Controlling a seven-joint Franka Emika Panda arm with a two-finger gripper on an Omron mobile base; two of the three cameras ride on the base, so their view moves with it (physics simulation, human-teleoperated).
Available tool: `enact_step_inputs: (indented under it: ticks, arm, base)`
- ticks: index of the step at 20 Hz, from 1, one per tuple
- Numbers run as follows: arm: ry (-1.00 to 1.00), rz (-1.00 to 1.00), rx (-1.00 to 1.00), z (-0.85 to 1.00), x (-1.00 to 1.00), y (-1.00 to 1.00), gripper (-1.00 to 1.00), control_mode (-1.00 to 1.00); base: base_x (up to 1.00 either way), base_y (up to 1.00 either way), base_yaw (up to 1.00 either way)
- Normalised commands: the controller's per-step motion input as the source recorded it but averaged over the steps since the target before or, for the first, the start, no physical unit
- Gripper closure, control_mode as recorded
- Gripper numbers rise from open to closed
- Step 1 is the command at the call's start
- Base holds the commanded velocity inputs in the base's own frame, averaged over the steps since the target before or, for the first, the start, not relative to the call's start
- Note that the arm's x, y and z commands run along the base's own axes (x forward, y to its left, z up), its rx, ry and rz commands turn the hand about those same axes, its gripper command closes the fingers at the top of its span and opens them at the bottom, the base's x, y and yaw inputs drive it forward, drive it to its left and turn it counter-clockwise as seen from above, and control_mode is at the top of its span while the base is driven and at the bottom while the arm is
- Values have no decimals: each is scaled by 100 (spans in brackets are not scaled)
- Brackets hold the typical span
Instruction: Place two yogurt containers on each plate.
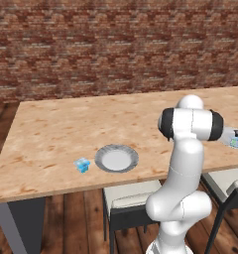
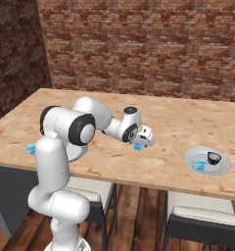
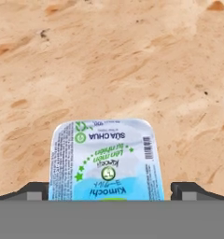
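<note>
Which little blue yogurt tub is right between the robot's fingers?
The light-blue yogurt tub with the printed whitish lid, between the open gripper. Another tub sits beside the left grey-rimmed plate; another lies on the right plate.

Brick wall [image 1: 116, 44], wooden table [image 1: 66, 134], plank floor [image 1: 76, 223], chairs [image 1: 123, 203].

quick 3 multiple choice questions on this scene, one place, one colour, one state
1. The yogurt tub near the plate sits: A on it; B on the table beside it; C on a chair.
2. That plate's rim is: A red; B grey; C green.
3. The gripper is: A shut, empty; B open around a second tub; C shut on a plate.
Answers: B, it stands on wood outside the rim; B, the ribbed rim is grey; B, the finger tips stand apart either side of it.
</note>
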Motion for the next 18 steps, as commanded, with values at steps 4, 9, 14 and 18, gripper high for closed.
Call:
enact_step_inputs:
  ticks: [4,9,14,18]
  arm:
    - [0,0,0,-2,0,0,-100,-100]
    - [0,0,0,-21,0,0,-100,-100]
    - [0,0,-1,-14,3,0,-100,-100]
    - [0,0,-1,-2,0,0,100,-100]
  base:
    - [0,0,0]
    - [0,0,0]
    - [0,0,0]
    - [0,0,0]
